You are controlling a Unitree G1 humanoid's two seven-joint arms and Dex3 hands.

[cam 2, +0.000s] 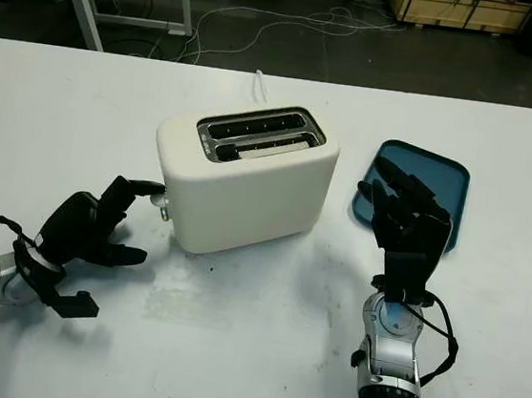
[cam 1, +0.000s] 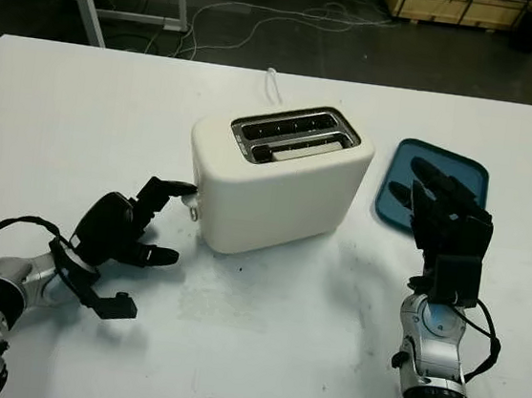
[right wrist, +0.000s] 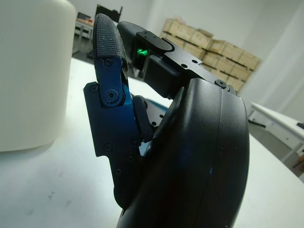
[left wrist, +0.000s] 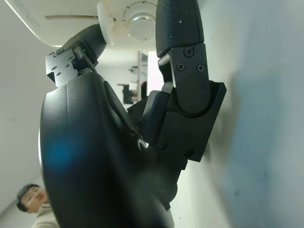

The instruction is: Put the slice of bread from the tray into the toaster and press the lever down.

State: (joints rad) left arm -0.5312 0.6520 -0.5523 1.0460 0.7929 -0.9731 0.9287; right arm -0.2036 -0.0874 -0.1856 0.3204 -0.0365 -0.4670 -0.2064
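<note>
Bread (cam 1: 302, 148) sits in the toaster (cam 1: 278, 176) slot; left robot hand (cam 1: 133, 227), fingers curled, one fingertip on the lever (cam 1: 192, 201) to press; right robot hand (cam 1: 446, 220) open over the tray (cam 1: 436, 185).

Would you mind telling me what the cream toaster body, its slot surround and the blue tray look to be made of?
The cream toaster body looks like smooth moulded plastic: rounded corners, soft sheen. The slot surround seems to be brushed or polished metal, grey and reflective. The blue tray is probably plastic, with a raised rim and an even matt colour.
</note>
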